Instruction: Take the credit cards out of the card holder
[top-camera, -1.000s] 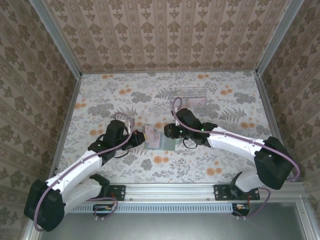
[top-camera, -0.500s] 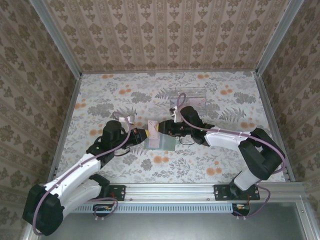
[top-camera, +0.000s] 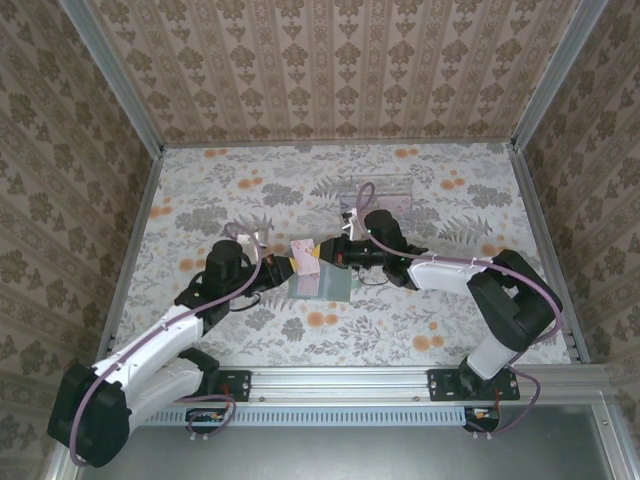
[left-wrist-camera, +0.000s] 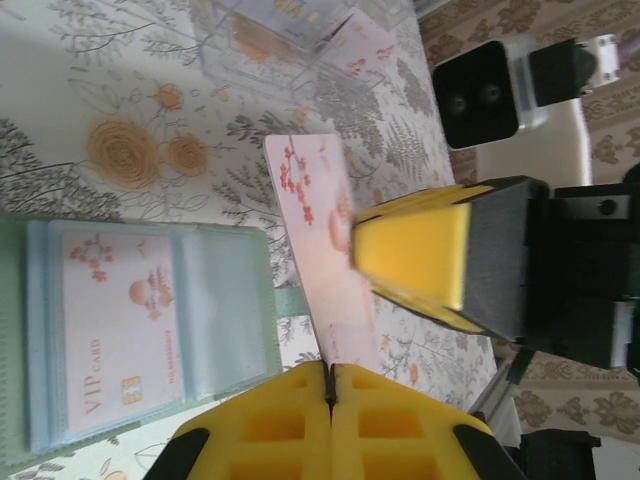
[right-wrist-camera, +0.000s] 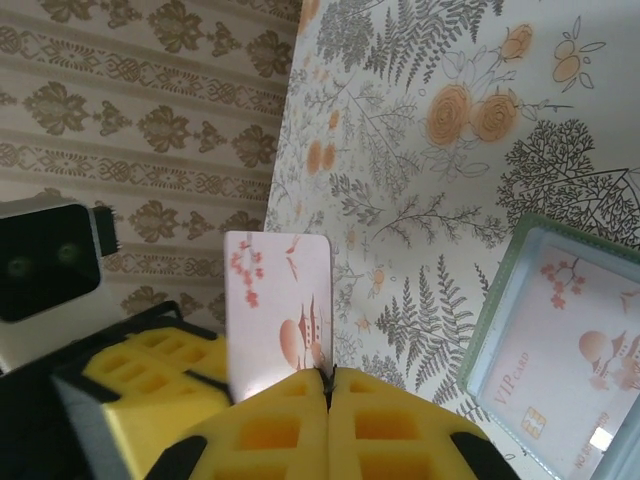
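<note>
Pink and pale, one credit card (left-wrist-camera: 318, 225) is held up off the bench (top-camera: 200, 200), pinched from both sides. The left end effector (left-wrist-camera: 330, 375) is closed on one edge and the right end effector (right-wrist-camera: 328, 378) on another. Just below lies the open card holder (top-camera: 332, 288), a second pink card (left-wrist-camera: 115, 320) in its pocket.
</note>
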